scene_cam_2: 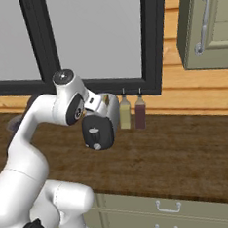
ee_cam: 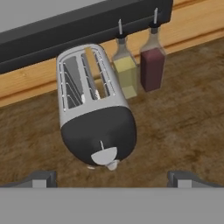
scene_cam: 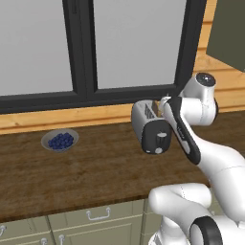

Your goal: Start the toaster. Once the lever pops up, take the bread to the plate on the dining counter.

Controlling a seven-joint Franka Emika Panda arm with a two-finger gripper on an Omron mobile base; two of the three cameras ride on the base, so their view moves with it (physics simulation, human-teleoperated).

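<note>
One toaster point(ee_cam: 94, 116), two slots, two bottles point(ee_cam: 138, 65), one bowl point(scene_cam: 60, 140) of blueberries.

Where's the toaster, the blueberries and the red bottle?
toaster point(ee_cam: 94, 111), hand view, on its steel side below the slots.
bowl of blueberries point(scene_cam: 60, 140), left base view, on the berries.
red bottle point(ee_cam: 152, 68), hand view, on its dark red body.

Steel toaster point(ee_cam: 94, 111) upright on worktop, bread point(ee_cam: 101, 89) inside
</note>
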